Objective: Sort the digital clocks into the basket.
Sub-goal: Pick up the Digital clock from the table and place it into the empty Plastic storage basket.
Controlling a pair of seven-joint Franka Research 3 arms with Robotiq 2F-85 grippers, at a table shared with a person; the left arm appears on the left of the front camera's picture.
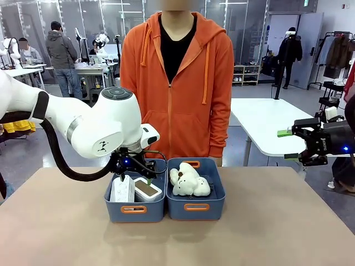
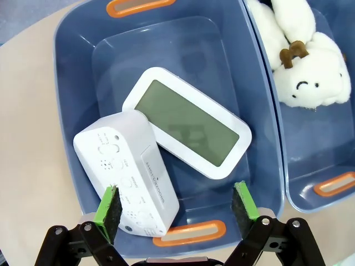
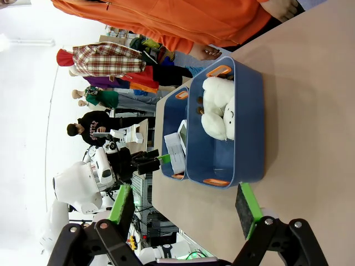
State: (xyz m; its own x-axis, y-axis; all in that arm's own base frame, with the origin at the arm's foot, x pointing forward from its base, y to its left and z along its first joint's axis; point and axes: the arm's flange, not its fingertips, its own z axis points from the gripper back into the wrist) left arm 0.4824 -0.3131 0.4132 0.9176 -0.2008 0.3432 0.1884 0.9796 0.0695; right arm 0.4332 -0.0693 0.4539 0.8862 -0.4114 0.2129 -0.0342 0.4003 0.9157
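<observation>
From the front, you see the left tool poised over the left basket of two adjoining blue-grey bins on the worktop. One digital clock stands on edge at the left of that basket, and a second clock lies beside it, screen up. The right bin holds a cream plush toy. A person in an orange hoodie stands at the far side. The right tool hangs above the worktop's right edge, well apart from the bins, jaws spread and empty.

From the left wrist, you look down into the basket. The left tool stands wide open, gripping nothing. The upright clock rests against the flat clock, whose grey screen faces up.

From the right wrist, the right tool is open and empty, with both bins ahead on the worktop and the plush toy in the nearer one.
</observation>
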